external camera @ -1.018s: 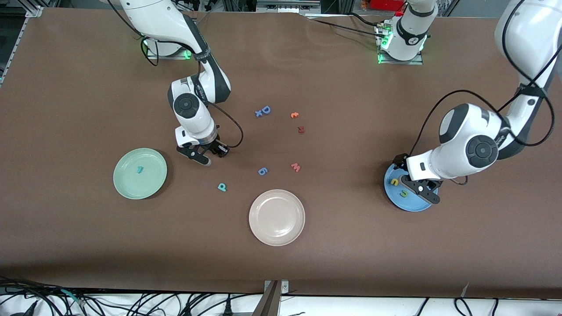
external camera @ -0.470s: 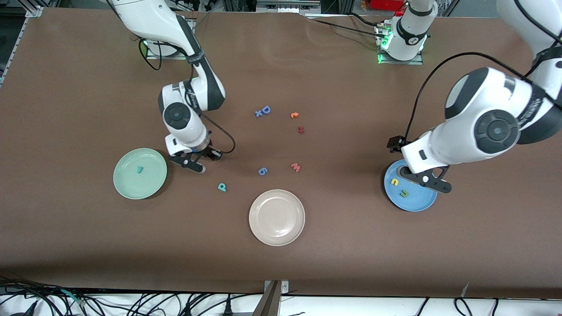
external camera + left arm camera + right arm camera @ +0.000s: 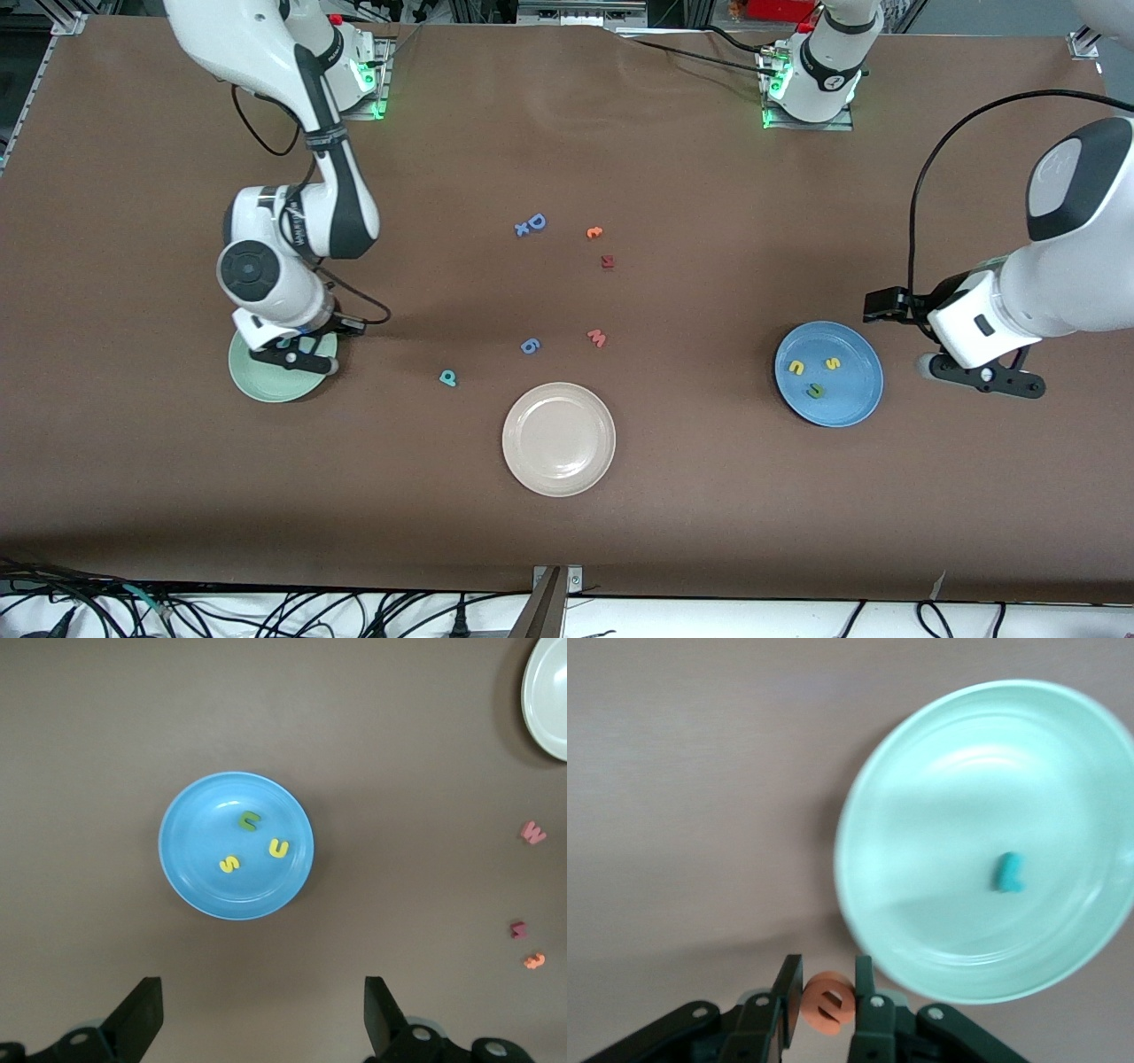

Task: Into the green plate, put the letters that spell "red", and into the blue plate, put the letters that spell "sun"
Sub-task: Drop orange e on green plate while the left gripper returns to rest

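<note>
The brown tabletop (image 3: 709, 496) carries three round plates: the green plate (image 3: 257, 383) toward the right arm's end, the blue plate (image 3: 850, 403) toward the left arm's end, and a beige-white plate (image 3: 559, 439) between them, nearer to the front camera. The right gripper (image 3: 306, 347) is over the green plate's rim, its jaws clamped on the orange "e" (image 3: 828, 1001); the thin teal "r" (image 3: 1008, 873) lies inside the green plate. The left gripper (image 3: 979, 374) is above bare tabletop just beside the blue plate, jaws wide apart and holding nothing. The yellow "s" (image 3: 832, 363), yellow "u" (image 3: 796, 367) and green "n" (image 3: 814, 389) lie in the blue plate, near one another. The teal "d" (image 3: 448, 378) lies on the tabletop between the green plate and the beige-white plate
</note>
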